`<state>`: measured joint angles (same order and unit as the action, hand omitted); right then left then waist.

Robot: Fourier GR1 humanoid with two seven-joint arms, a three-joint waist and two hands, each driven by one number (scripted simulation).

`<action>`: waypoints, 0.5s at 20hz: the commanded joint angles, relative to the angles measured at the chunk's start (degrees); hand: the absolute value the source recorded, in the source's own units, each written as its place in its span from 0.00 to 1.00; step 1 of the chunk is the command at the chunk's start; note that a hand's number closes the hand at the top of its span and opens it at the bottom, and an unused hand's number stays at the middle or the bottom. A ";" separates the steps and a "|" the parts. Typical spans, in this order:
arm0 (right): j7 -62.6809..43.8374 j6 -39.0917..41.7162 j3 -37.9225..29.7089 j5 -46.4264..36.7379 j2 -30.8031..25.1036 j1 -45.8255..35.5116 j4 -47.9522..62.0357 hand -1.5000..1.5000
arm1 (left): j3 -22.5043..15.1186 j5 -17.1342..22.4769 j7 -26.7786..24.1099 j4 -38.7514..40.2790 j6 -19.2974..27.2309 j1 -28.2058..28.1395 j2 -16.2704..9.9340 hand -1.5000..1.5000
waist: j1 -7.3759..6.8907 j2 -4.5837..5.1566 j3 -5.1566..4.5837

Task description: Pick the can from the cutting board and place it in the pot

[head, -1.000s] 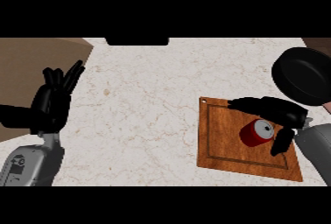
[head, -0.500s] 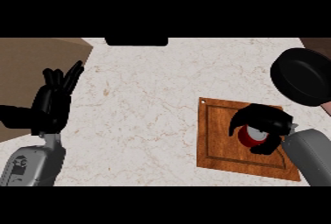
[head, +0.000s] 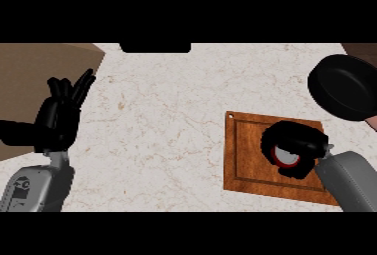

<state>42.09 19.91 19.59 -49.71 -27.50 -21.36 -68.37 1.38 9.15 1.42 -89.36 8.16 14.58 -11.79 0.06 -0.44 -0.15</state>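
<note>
A red can (head: 285, 155) with a grey top stands on the wooden cutting board (head: 249, 160) at the right of the counter. My right hand (head: 296, 139) is curled round the can from above and hides most of it. The black pot (head: 346, 85) sits at the counter's far right, beyond the board. My left hand (head: 59, 113) rests open at the left edge, fingers up.
The pale marble counter (head: 162, 119) spreads between the two hands. A dark rectangular object (head: 154, 47) lies at the counter's far edge. Brown floor (head: 37, 64) shows past the counter's left edge.
My right hand has moved in over the can and its fingers have closed round it. The can stays on the board. The left hand has not moved.
</note>
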 commanded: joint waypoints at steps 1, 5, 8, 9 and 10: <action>-3.13 -1.40 -2.18 -1.37 0.71 -0.05 -4.95 1.00 | 3.87 1.13 2.24 1.06 -0.23 2.71 -2.33 0.50 | 0.14 0.36 0.14; -30.86 -6.44 -15.03 -1.96 8.02 -11.48 8.85 1.00 | -0.69 -0.55 -0.06 -0.29 0.10 0.65 0.44 0.50 | -3.62 1.91 0.01; -41.35 -10.31 -20.16 -3.00 8.13 -14.77 10.98 1.00 | -1.68 -0.70 -0.34 -1.24 -0.22 0.70 0.82 0.50 | -4.64 2.48 -0.12; -45.70 -11.84 -21.35 -3.58 9.39 -15.87 12.03 1.00 | -1.71 -0.72 -0.34 -1.25 -0.30 1.00 0.72 0.50 | -5.22 2.76 -0.09; -49.38 -13.40 -22.56 -4.50 9.51 -17.82 12.78 1.00 | -1.93 -0.88 -0.12 -1.38 -0.20 1.62 0.76 0.50 | -5.84 2.99 -0.06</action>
<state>6.44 10.98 2.72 -52.50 -19.74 -34.11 -58.87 -0.15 8.37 0.89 -90.89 8.28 14.97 -10.95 -4.09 1.67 -0.12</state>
